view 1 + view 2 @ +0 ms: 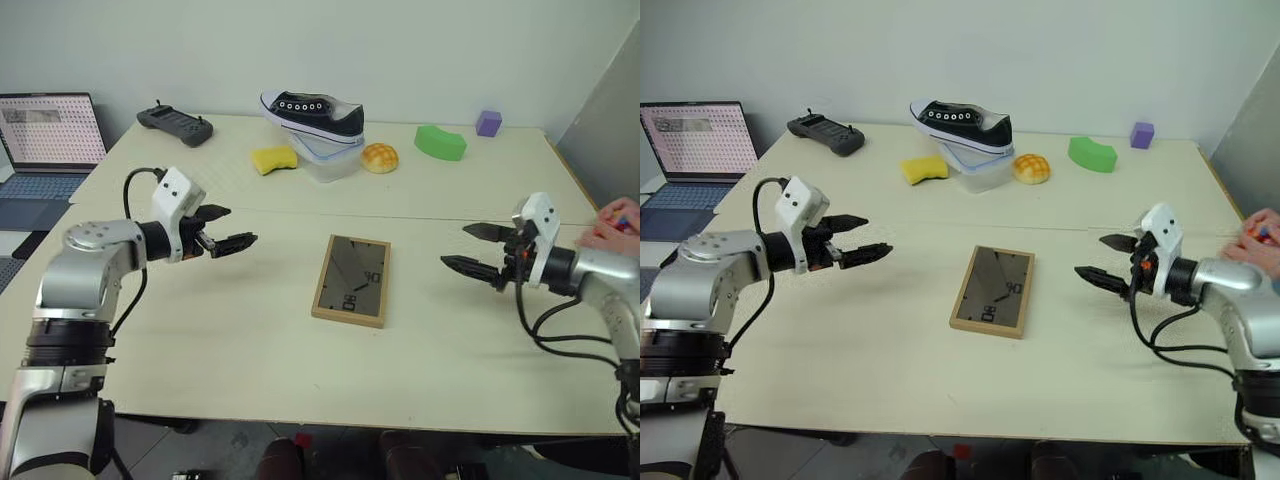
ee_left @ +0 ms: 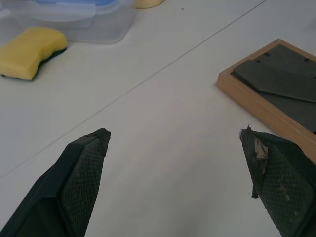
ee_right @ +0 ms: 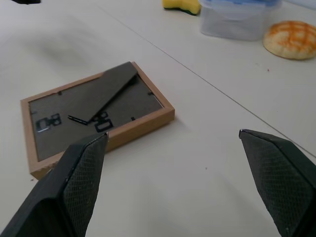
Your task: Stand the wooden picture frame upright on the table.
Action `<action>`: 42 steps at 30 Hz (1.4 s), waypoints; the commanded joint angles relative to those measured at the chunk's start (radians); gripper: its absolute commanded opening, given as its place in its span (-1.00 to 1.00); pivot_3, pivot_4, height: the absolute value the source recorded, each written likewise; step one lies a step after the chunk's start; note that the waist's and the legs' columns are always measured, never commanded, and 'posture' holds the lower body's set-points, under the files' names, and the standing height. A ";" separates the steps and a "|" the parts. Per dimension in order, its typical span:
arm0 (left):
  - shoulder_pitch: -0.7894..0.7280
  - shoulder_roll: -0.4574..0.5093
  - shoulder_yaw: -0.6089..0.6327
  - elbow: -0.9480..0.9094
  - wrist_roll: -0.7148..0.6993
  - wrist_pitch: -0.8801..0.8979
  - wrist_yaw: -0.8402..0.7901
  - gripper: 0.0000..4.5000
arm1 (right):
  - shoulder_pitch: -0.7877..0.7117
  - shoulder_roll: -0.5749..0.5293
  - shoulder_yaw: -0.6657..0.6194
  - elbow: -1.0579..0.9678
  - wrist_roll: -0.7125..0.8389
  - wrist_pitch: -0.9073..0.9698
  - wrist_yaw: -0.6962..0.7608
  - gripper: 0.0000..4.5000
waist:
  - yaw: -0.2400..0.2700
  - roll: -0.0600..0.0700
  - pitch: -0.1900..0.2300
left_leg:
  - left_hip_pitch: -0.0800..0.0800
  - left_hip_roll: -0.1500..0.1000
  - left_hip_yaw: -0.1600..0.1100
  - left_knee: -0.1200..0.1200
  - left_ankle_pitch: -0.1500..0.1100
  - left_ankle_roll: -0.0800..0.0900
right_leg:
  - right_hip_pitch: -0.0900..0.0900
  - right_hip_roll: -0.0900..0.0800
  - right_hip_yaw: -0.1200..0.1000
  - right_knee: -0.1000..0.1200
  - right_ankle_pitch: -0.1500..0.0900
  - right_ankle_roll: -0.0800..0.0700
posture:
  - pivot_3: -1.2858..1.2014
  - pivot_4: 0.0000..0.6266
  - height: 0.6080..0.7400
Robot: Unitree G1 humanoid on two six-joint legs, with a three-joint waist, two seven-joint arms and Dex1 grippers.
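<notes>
- Our left gripper (image 1: 228, 228) hovers at the left of the head view with its jaws spread wide and nothing between them; our right gripper (image 1: 478, 250) hovers at the right, jaws just as wide and just as empty.
- Between the two, in the middle of the picture, the wooden picture frame (image 1: 351, 280) lies flat on the surface (image 1: 250, 350), dark back up, well apart from both grippers.
- The prop stand (image 3: 101, 91) lies folded flat against that back.
- We judge the frame light and stiff, but with glass on the hidden face, so fragile if dropped or tipped hard.
- The wood rim looks smooth and may slip; we would pinch across a long edge, then swing the stand out.
- Shoe (image 1: 313, 116), sponge (image 1: 274, 158) and bun (image 1: 379, 157) sit at upper centre, clear of the work.
</notes>
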 commanded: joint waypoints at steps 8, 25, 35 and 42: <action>-0.022 -0.045 0.008 0.017 0.000 -0.038 0.014 1.00 | -0.021 0.011 0.008 0.056 -0.077 -0.073 -0.035 1.00 | 0.000 0.000 0.000 | -0.001 0.000 0.000 0.000 0.000 0.000 | -0.001 0.000 0.000 0.000 0.000 0.000 | 0.03 -0.52 1.00; -0.089 -0.380 -0.150 0.184 0.195 -0.219 0.276 -0.72 | 0.019 0.333 0.187 0.035 -0.310 -0.116 -0.396 -0.90 | 0.002 0.000 -0.001 | -0.002 0.000 0.000 0.001 0.000 0.000 | -0.002 0.000 0.000 0.001 0.000 0.000 | 0.03 -0.52 1.00; -0.065 -0.500 -0.214 0.221 0.254 -0.212 0.328 -0.98 | -0.001 0.474 0.302 0.022 -0.343 -0.062 -0.414 -1.00 | 0.001 0.000 -0.001 | -0.002 0.000 0.000 0.001 0.000 0.000 | -0.002 0.000 0.000 0.002 0.000 0.000 | 0.03 -0.52 1.00; 0.052 -0.483 -0.230 -0.012 0.232 -0.067 0.300 -0.98 | 0.034 0.497 0.337 -0.053 -0.317 -0.019 -0.374 -1.00 | -0.001 0.000 -0.001 | -0.002 0.000 -0.001 0.001 0.000 0.000 | -0.002 0.000 0.000 0.002 0.000 0.000 | 0.03 -0.52 1.00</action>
